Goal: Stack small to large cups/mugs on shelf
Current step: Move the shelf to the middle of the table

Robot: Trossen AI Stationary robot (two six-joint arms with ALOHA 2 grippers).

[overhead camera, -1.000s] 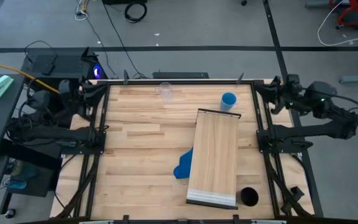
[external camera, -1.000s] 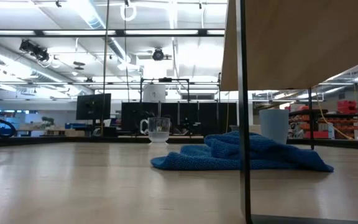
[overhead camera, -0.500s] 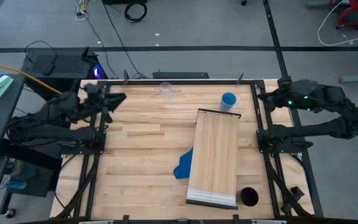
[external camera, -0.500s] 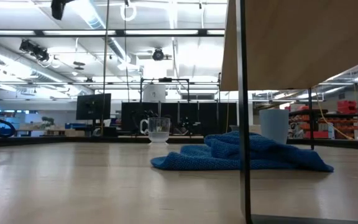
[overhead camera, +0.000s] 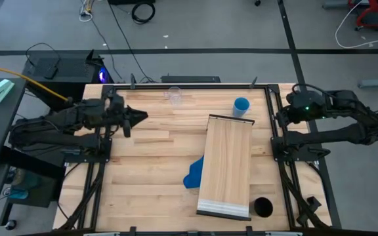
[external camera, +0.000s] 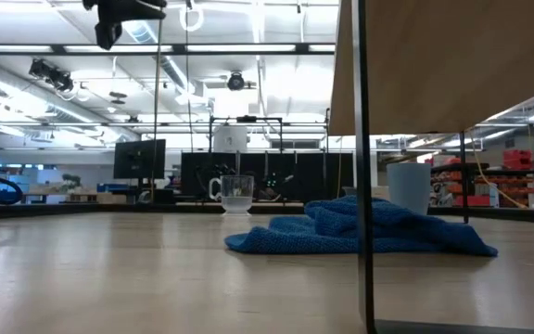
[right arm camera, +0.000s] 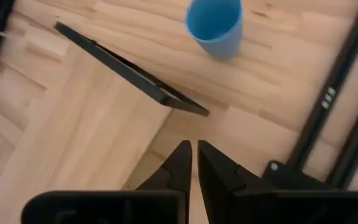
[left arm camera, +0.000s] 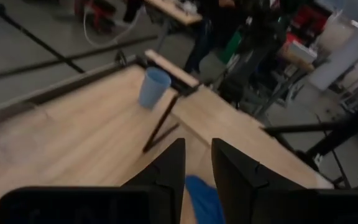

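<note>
The clear cup (overhead camera: 174, 96) stands upright near the table's far edge. The blue cup (overhead camera: 241, 106) stands just beyond the shelf's far end. The black cup (overhead camera: 262, 207) sits by the shelf's near right corner. The shelf (overhead camera: 227, 167), a long light-wood board, stands raised on thin dark legs (external camera: 363, 167). My left gripper (overhead camera: 143, 117) hovers open over the table's left part, high up, pointing toward the shelf and the blue cup (left arm camera: 153, 87). My right gripper (right arm camera: 193, 152) is shut and empty, pointing down by the table's right edge, near the shelf's far end (right arm camera: 129, 68) and the blue cup (right arm camera: 215, 25).
A crumpled blue cloth (overhead camera: 193, 174) lies on the tabletop against the shelf's left side, partly under it. Dark frame rails (overhead camera: 275, 141) run along the table's left and right edges. Bare wood (overhead camera: 143, 177) spreads over the table's left half.
My left gripper has swung from the table's left edge out over the tabletop toward the right, sinking a little and tipping toward level. My right gripper has stayed by the right edge and tipped steeply downward. No cup has moved.
</note>
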